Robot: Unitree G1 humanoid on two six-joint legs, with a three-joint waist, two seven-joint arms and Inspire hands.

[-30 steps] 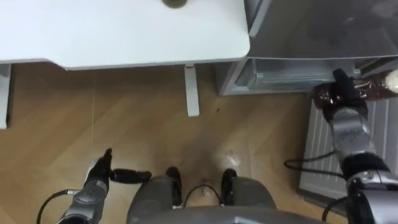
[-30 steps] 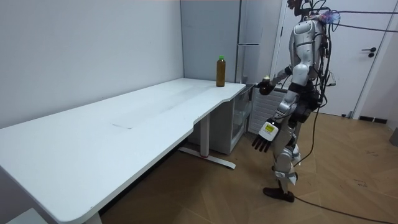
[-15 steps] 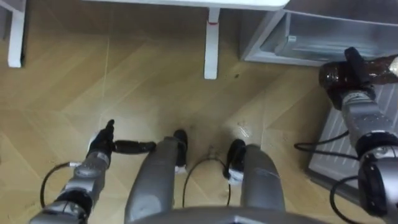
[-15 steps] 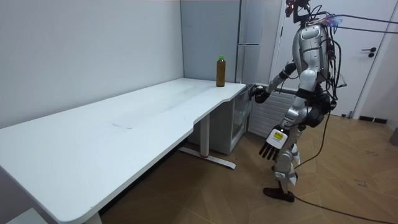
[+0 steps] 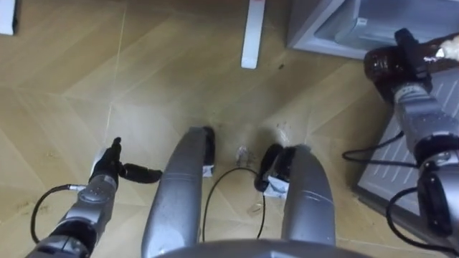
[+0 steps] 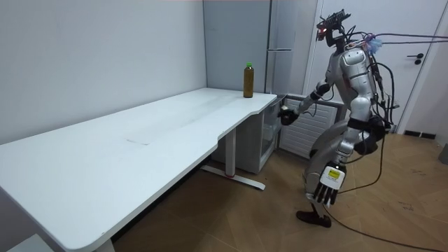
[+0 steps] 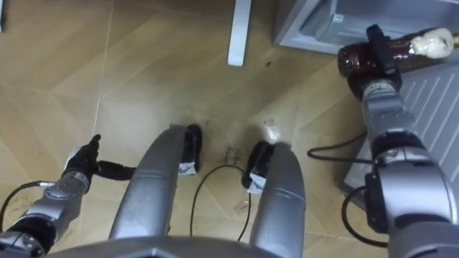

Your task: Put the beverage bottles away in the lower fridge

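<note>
The right hand [image 5: 407, 59] grips the bottle [image 5: 378, 66] just beside the fridge [image 5: 324, 29] edge

Bottle [image 6: 248, 80] upright on white table [image 6: 140, 147]

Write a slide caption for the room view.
Robot leans toward the lower fridge, bottle in its right hand; second bottle on the table.

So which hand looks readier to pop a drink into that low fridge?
The right. Its right hand is curled round a dark bottle, held out close to the lower fridge. The left hand hangs open at its side over the floor, holding nothing.
</note>
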